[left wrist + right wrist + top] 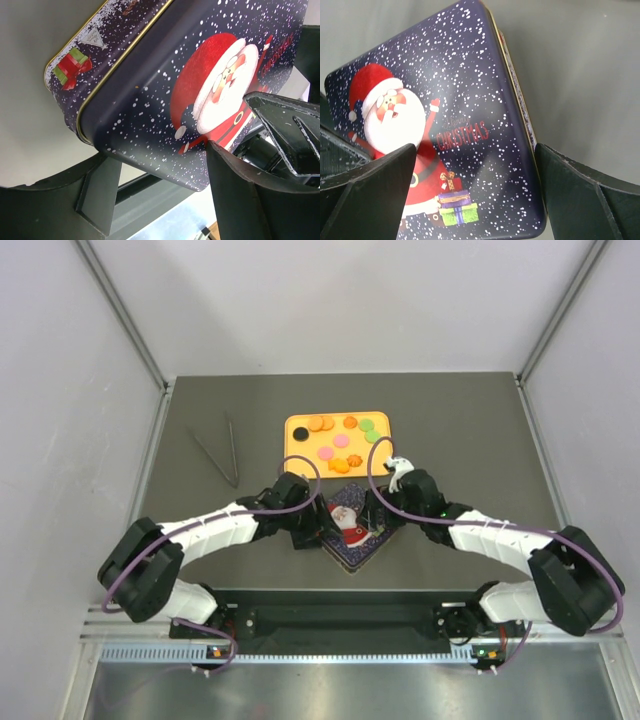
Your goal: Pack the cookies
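we read "christmas" in red caps on the dark blue santa tin lid [470, 75], rt wrist view. faint script word above it, can't make out. left wrist view: same word, partly cut off.

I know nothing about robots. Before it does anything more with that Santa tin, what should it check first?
1. Santa tin open for packing: not ok, its lid is on.
2. Left arm's fingers either side of the tin: ok.
3. Those fingers touching the tin: cannot tell.
4. Right arm's fingers spread wide at the lid: ok.
5. Cookies lying on the orange tray beyond the tin: ok.
6. Tongs lying off to the left, away from the tin: ok.
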You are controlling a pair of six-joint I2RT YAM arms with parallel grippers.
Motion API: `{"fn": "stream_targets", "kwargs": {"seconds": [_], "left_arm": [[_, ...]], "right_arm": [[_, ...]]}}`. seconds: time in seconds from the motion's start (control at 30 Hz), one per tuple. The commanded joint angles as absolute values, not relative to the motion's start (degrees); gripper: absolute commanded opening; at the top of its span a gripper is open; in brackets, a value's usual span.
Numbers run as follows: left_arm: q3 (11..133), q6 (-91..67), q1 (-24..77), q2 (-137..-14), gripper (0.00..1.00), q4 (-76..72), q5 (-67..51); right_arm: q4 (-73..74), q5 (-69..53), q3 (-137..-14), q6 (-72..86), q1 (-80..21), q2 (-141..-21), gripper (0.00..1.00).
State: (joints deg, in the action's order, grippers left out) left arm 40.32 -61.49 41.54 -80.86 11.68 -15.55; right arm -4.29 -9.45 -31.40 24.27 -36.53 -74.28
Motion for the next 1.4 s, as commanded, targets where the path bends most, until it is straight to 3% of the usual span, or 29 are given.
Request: {"fn": "stream_targets", "kwargs": {"seconds": [0.0, 0.5, 0.67, 1.03, 1.37], "left_arm": [[41.4, -60.3, 41.7, -83.6, 0.54, 4.4, -13.7], [42.6, -58.9, 40.5, -86.2, 0.08, 4.0, -14.4], [43.9, -57.2, 38.5, -87.2, 0.03, 5.2, -15.3], [47.9, -50.9, 35.0, -90.6, 0.08, 9.8, -18.6], [52.7, -46.1, 32.9, -91.9, 0.31, 14.8, -20.7]], "right_arm": [[-5.7, -13.9, -32.3, 28.6, -43.6, -75.6, 1.0], [-5.6, -9.0, -34.3, 30.2, -51.3, -81.2, 1.0], [-4.4, -9.0, -33.6, 30.1, -51.8, -79.4, 1.0], [-3.8, -12.9, -29.5, 33.8, -49.9, -72.9, 0.99], [-4.0, -17.7, -25.8, 34.5, -43.3, -68.3, 0.96]]}}
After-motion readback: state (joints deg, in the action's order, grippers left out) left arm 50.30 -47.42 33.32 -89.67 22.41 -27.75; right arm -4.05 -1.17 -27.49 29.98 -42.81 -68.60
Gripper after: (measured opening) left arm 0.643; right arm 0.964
